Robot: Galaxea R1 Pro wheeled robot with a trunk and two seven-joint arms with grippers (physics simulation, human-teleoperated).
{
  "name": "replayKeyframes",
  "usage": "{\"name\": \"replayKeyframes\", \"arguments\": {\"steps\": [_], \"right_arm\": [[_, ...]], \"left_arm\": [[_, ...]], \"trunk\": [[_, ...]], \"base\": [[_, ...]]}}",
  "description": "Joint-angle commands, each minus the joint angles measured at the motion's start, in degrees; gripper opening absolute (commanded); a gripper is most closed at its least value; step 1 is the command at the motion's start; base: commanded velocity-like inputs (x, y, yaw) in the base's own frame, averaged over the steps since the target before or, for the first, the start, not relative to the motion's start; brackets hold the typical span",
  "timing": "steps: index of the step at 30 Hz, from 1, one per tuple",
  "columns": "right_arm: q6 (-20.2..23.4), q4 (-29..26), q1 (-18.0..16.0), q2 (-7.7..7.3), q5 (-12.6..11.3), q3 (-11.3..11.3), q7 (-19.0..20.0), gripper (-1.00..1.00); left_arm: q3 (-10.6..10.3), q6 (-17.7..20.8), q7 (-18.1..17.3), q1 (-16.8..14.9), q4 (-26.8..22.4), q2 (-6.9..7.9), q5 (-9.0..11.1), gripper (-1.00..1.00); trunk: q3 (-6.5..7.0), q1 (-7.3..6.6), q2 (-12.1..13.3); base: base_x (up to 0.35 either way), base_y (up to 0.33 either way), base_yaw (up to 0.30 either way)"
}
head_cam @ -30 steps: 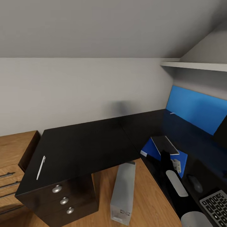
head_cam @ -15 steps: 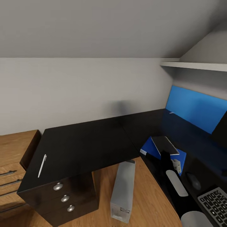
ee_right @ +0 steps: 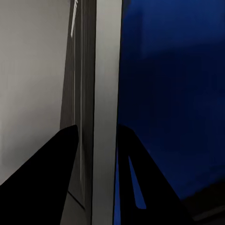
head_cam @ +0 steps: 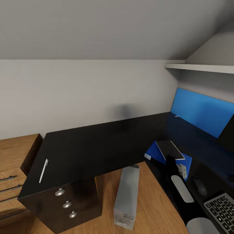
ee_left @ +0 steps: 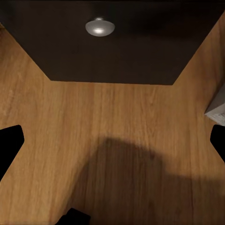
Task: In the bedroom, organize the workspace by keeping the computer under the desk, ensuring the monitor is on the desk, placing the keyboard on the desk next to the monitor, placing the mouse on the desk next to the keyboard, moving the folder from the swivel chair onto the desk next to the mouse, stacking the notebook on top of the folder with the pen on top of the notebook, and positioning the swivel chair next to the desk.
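Over the last second our view has slid slightly across the room, so the head or base has moved, not the things; in the last half second nothing shifts. The surface [head_cam: 87, 146] carries nearly everything, and the computer [head_cam: 126, 198] lies on the floor beneath it. The folder [head_cam: 154, 154] lies on the surface with the notebook [head_cam: 169, 149] tilted over it. Our right gripper [ee_right: 96, 131] is closed narrowly on a thin edge that we take to be the notebook's, so the stack looks not yet released. The keyboard [head_cam: 222, 208] and mouse [head_cam: 199, 187] lie nearby. Our left gripper [ee_left: 112, 140] hangs wide over the floor. The pen [head_cam: 43, 171] lies well apart above the drawers, so we judge fetching it comes next.
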Motion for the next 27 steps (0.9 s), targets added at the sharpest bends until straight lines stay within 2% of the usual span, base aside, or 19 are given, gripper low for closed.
{"name": "replayKeyframes", "arguments": {"steps": [1,10,11,22,27], "right_arm": [[-0.3,-0.1,0.0,-0.03,-0.4,0.1,-0.2,-1.0],[-0.3,-0.1,0.0,-0.03,-0.4,0.1,-0.2,-1.0],[-0.3,-0.1,0.0,-0.03,-0.4,0.1,-0.2,1.0],[-0.3,-0.1,0.0,0.01,-0.4,0.2,-0.2,1.0],[-0.3,-0.1,0.0,0.05,-0.4,0.2,-0.2,1.0]], "left_arm": [[-0.5,-0.2,0.5,0.0,0.0,0.03,0.3,1.0],[-0.5,-0.2,0.5,0.0,0.0,0.03,0.3,1.0],[-0.5,-0.2,0.5,0.0,0.0,0.03,0.3,1.0],[-0.5,-0.1,0.4,0.0,0.0,0.03,0.3,1.0],[-0.6,0.0,0.4,0.0,0.1,0.03,0.3,1.0]], "trunk": [[-0.05,0.0,0.0],[-0.05,0.0,0.0],[-0.05,0.0,0.0],[-0.05,0.0,0.0],[-0.05,0.0,0.0]], "base": [[0.0,0.0,0.0],[0.0,0.0,0.0],[0.0,0.0,0.0],[0.0,0.0,0.0],[-0.199,0.0,0.0]]}}
